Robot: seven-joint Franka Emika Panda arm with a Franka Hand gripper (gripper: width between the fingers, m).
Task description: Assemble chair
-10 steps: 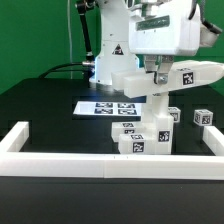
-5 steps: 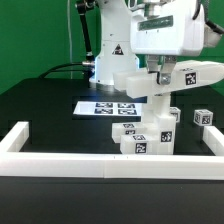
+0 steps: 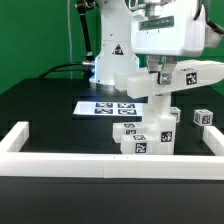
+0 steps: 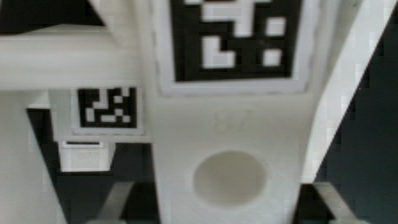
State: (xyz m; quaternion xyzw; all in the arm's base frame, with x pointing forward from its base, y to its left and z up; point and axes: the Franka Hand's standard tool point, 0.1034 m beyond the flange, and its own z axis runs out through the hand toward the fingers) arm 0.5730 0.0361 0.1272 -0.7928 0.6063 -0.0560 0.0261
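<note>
Setting: black tabletop before a green backdrop, fenced along the lower edge of the exterior view by a long low white border rail.
Marker board: the thin white marker board lies flat at the centre of the frame, just behind the chair parts.
Arm: the white Franka arm fills the upper centre and upper right of the exterior view, its wrist pointing down.
Gripper: the two-finger gripper sits right of centre, its fingers clenched on the white flat plastic chair slab.
Held part: the slab hangs tilted above the table and runs from centre to the right edge of the frame, with a black-and-white square tag on its near face.
Parts below: a cluster of white blocky tagged chair parts stands on the table directly under the gripper, just behind the rail. An upright piece reaches up to the slab; whether the two are joined cannot be told.
Loose piece: a small white tagged block rests on the table at the right, apart from the cluster.
Wrist view: the slab fills the picture at close range, with a large tag and a round recess on its face. A smaller tag shows on a white part beyond it.
</note>
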